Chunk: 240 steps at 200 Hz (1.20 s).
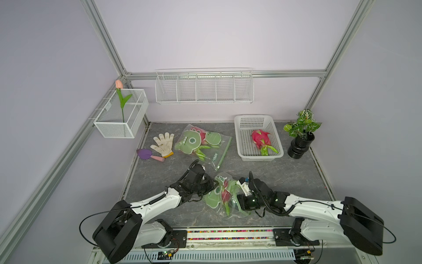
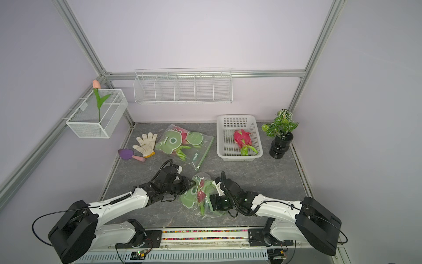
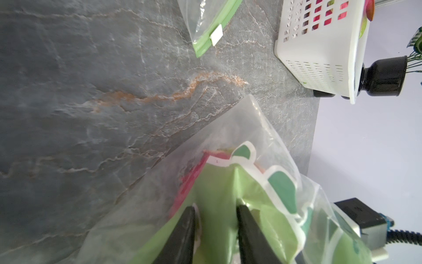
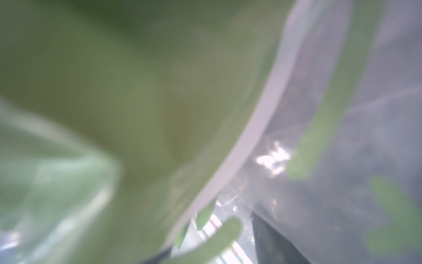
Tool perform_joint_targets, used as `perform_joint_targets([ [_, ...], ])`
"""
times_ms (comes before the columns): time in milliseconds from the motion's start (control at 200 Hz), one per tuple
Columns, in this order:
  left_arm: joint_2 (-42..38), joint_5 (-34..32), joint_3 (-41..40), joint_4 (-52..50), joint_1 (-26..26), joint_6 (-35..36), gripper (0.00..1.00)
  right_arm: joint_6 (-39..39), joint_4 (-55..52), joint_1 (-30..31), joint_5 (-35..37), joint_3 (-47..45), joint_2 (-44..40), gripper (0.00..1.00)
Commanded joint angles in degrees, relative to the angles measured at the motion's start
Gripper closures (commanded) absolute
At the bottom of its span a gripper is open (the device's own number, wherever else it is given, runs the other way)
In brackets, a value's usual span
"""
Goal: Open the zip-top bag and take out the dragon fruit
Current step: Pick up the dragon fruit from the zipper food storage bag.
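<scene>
Left hand (image 3: 215, 208) is closing on the zip-top bag (image 3: 228, 182); dragon fruit (image 3: 189, 182) is seen inside it, just beyond that hand.

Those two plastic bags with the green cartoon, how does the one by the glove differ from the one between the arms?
The far bag lies flat, untouched; the near bag is crumpled, with a fold between the fingers of the left gripper. The far bag's green zip strip shows plainly; the near bag's is hard to make out. Both are clear, green-printed, with pink dragon fruit inside.
</scene>
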Motion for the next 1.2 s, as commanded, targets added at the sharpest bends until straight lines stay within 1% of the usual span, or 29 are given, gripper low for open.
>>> perform_joint_targets([
  [0,1.68,-2.13,-1.88,-6.19,-0.39,-1.63,0.68,3.30,3.04,0.52,-2.09,1.19,0.83,0.41],
  [70,1.68,-2.29,-1.88,-6.02,-0.41,-1.56,0.69,4.00,4.76,0.66,-3.11,1.49,2.71,0.41],
  [85,1.73,-2.25,-1.88,-5.94,-0.39,-3.07,0.69,4.22,5.20,0.64,-3.29,1.50,3.20,0.41],
  [155,1.55,-2.46,-2.02,-5.67,-0.39,-3.96,0.70,5.19,7.62,0.81,-4.25,1.81,5.65,0.41],
  [390,1.08,-2.95,-2.36,-4.78,-0.47,-5.75,0.73,7.07,14.29,2.21,-5.43,3.51,11.67,0.42],
  [590,1.04,-3.26,-2.49,-4.57,-0.47,-5.96,0.74,7.39,15.51,2.30,-5.88,3.88,13.11,0.51],
  [745,0.56,-4.02,-2.29,-5.12,-0.34,-5.71,0.74,7.04,14.72,2.28,-5.65,3.76,13.02,0.64],
  [810,-0.24,-4.18,-1.34,-7.42,0.81,-3.34,0.74,6.66,13.70,2.17,-5.80,3.95,12.99,0.70],
  [850,-1.21,-3.67,-1.18,-8.48,2.05,-2.53,0.71,6.13,12.71,2.09,-5.94,4.24,12.77,0.73],
  [875,-2.12,-3.27,-1.26,-8.91,2.94,-0.10,0.69,5.58,11.88,1.92,-6.25,4.42,12.57,0.75],
  [995,-7.02,-3.22,-0.18,-13.92,6.36,5.07,0.58,2.47,6.19,1.21,-6.47,5.67,10.71,0.82],
  [1135,-11.83,-5.21,1.46,-19.95,8.73,11.17,0.41,-1.33,0.18,-1.02,-7.79,7.06,8.54,0.88],
  [1195,-13.33,-4.54,0.99,-20.54,9.69,13.29,0.38,-3.12,-2.34,-2.39,-8.74,7.78,7.82,0.89],
])
